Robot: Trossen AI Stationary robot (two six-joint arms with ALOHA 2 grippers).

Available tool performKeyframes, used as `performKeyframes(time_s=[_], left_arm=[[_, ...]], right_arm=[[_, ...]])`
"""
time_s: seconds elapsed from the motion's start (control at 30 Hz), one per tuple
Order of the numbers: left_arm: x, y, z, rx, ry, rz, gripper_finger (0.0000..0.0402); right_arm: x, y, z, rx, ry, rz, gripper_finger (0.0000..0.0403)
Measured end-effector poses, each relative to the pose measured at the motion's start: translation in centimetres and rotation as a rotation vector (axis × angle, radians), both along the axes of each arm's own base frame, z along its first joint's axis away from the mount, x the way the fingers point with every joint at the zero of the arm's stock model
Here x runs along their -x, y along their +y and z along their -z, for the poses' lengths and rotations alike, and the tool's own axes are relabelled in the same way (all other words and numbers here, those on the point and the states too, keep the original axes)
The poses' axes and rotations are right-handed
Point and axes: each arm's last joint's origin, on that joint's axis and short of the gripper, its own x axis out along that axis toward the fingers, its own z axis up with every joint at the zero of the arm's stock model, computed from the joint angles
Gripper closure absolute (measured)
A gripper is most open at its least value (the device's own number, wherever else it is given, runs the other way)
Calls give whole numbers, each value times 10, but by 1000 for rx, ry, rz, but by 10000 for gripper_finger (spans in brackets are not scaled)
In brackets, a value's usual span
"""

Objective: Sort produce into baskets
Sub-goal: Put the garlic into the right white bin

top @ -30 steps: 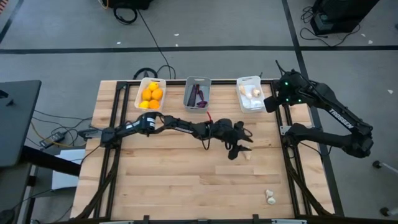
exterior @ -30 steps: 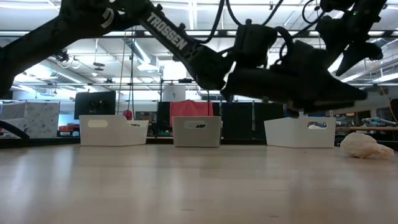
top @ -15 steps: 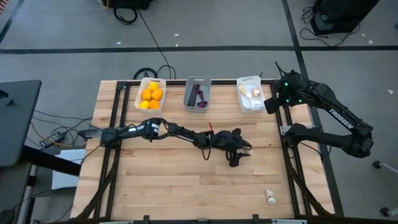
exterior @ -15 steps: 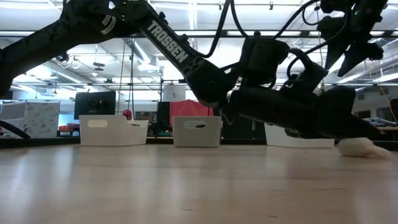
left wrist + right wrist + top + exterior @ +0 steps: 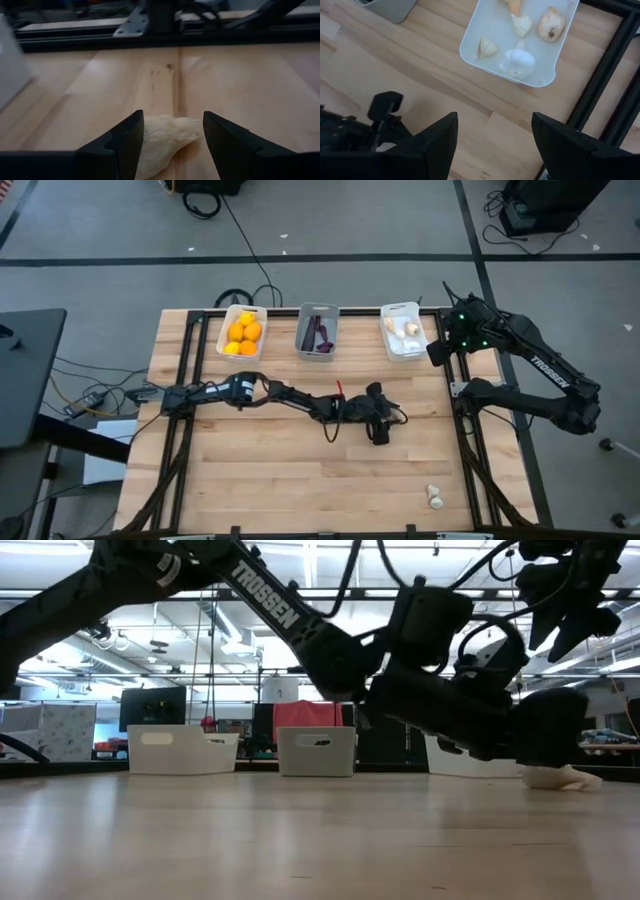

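**Low over a garlic bulb, jaws spread**

Down at the table's centre-right in the high view, the left gripper (image 5: 170, 145) sits low with its two dark fingers (image 5: 127, 142) apart and a garlic bulb (image 5: 162, 140) lying between them on the wood. That bulb is whitish, papery and lumpy, tapering to a point at one end; it seems to brush one finger, but the jaws have not closed on it. In the low view the same bulb (image 5: 558, 777) peeks out at the right edge of the frame beneath the dark gripper body.

Further out, a second garlic bulb (image 5: 434, 498) lies alone near the lower right of the table (image 5: 260, 470).

Along the upper edge stand three baskets: a white basket (image 5: 228, 330) at left holding round orange fruits (image 5: 243, 334), a grey basket (image 5: 303, 330) in the middle with dark purple pieces (image 5: 320, 336), and a right white basket (image 5: 384, 330) with several garlic bulbs.

Beside that last basket, the right gripper (image 5: 492, 145) hovers in the upper right, its fingers wide apart and empty.
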Motion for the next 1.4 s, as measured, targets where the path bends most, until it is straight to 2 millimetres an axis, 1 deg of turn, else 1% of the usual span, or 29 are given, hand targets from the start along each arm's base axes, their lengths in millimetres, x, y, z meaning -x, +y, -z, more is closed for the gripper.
performKeyframes(time_s=[0.1,0.17,0.27,0.3,0.4,0.5,0.53,0.57,0.63,0.77,0.9,1.13,1.23,1.33,1.4], left_arm=[[3,-6,-6,-31,32,-80,188],[5,-7,-13,-44,75,-110,188],[9,-10,-23,-10,126,-138,188],[11,-10,-28,16,136,-152,188],[16,-12,-53,60,135,-166,188],[19,-12,-78,36,105,-152,188],[19,-12,-81,12,100,-143,188],[18,-12,-82,-13,98,-132,188],[18,-11,-78,-50,124,-85,188],[19,-4,-71,-20,193,44,188],[22,11,-59,-42,296,49,188],[20,41,-59,-101,284,52,188],[20,49,-60,-72,266,156,188],[20,51,-61,-46,250,260,188],[20,52,-60,-59,250,290,188]], right_arm=[[0,0,0,2,2,-6,140],[0,0,0,4,4,-11,140],[0,0,0,7,6,-17,140],[0,0,0,6,7,-18,140],[0,0,0,7,7,-24,140],[0,0,0,10,8,-27,140],[0,0,0,13,9,-32,140],[0,0,0,17,8,-37,140],[-1,-1,0,23,4,-39,140],[-1,-1,-1,17,-6,-43,140],[-2,0,-1,-2,-25,-38,140],[-2,0,-1,-21,-43,-43,150],[-2,0,-1,-27,-47,-34,151],[-2,0,-1,-38,-53,-13,151],[-2,0,-1,-42,-56,-6,151]])
